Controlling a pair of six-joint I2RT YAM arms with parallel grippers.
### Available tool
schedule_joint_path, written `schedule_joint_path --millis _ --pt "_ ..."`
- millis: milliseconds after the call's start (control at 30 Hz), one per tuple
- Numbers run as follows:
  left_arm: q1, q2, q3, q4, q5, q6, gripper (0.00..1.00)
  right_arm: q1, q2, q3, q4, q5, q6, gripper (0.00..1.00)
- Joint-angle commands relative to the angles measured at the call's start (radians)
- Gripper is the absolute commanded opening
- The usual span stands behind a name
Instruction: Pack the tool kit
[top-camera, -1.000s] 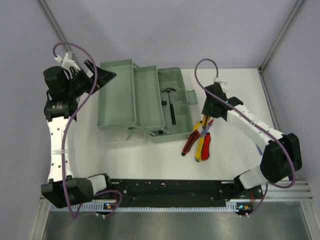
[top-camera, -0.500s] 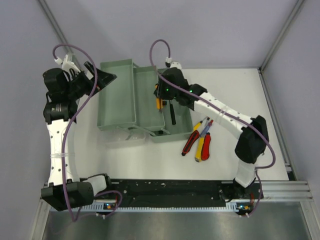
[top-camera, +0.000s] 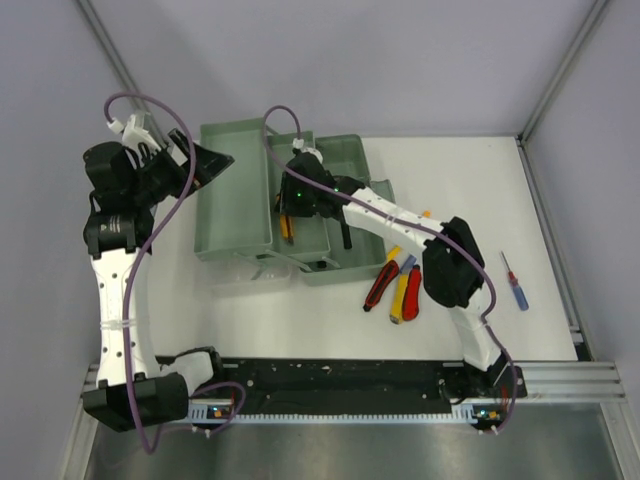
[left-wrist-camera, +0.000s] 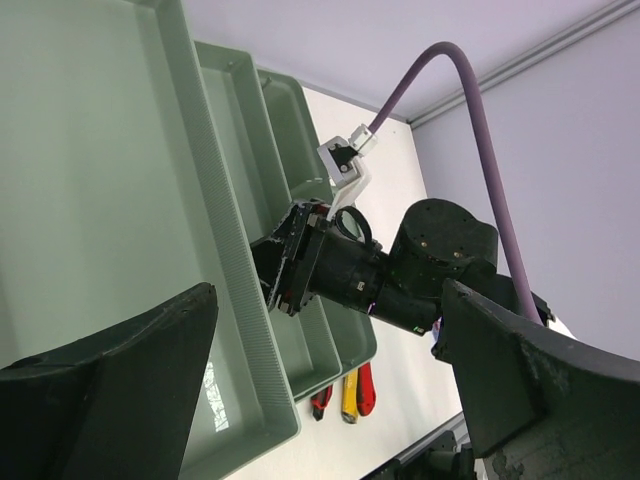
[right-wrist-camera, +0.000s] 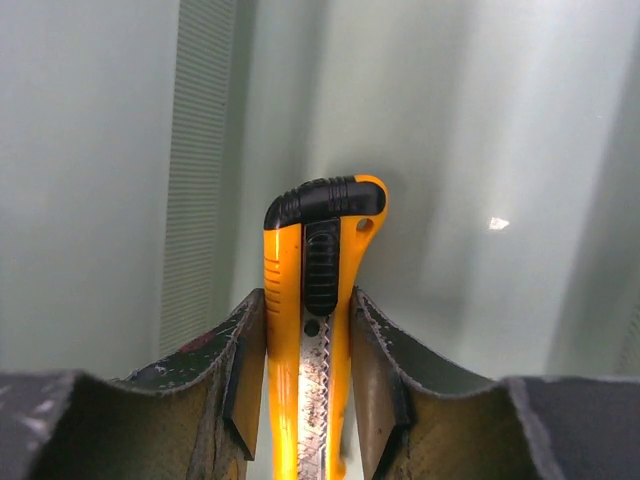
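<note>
from above, the open toolbox (top-camera: 236, 200) is seen on the bench (top-camera: 450, 180), the right hand (top-camera: 289, 210) over its middle tray (top-camera: 298, 170), the left hand (top-camera: 205, 160) beside its left edge. left wrist: fingers (left-wrist-camera: 120, 380) are spread wide. right wrist: a yellow knife (right-wrist-camera: 315, 290) is clenched.

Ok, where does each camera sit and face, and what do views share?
Top external: above, behind the bases, looking down on the grey-green plastic toolbox; both arms show.
Left wrist: beside the toolbox, facing across its trays; own open fingers.
Right wrist: above a tray, looking in; own fingers grip a yellow utility knife.
Shared: top and left wrist show the right gripper.
</note>
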Motion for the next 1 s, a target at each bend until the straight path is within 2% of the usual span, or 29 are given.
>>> schedule_joint_path --millis 0,167,400,500,633,767,967 --pt "-0.003 -0.012 0.028 -0.001 -0.01 0.03 0.96 0.015 0.014 0.071 0.033 -0.065 0.069 0.41" --pt "-0.005 -0.009 0.027 -0.009 -0.016 0.039 0.96 0.015 -0.009 0.067 0.015 -0.016 0.066 0.53" --pt "-0.005 0.0 0.037 -0.007 -0.018 0.041 0.96 0.015 -0.109 0.022 0.007 0.098 -0.012 0.41" --pt "-0.021 0.008 0.047 -0.006 0.008 0.058 0.96 0.015 -0.181 0.017 -0.017 0.145 -0.081 0.41" --pt "-0.142 0.025 0.099 -0.03 -0.004 0.171 0.97 0.01 -0.305 -0.038 -0.027 0.219 -0.164 0.46" --pt "-0.222 0.056 0.119 -0.05 -0.028 0.198 0.97 -0.054 -0.452 -0.176 -0.059 0.262 -0.161 0.5" --pt "-0.346 0.091 0.122 -0.049 -0.039 0.256 0.97 -0.18 -0.713 -0.5 -0.143 0.354 -0.148 0.59"
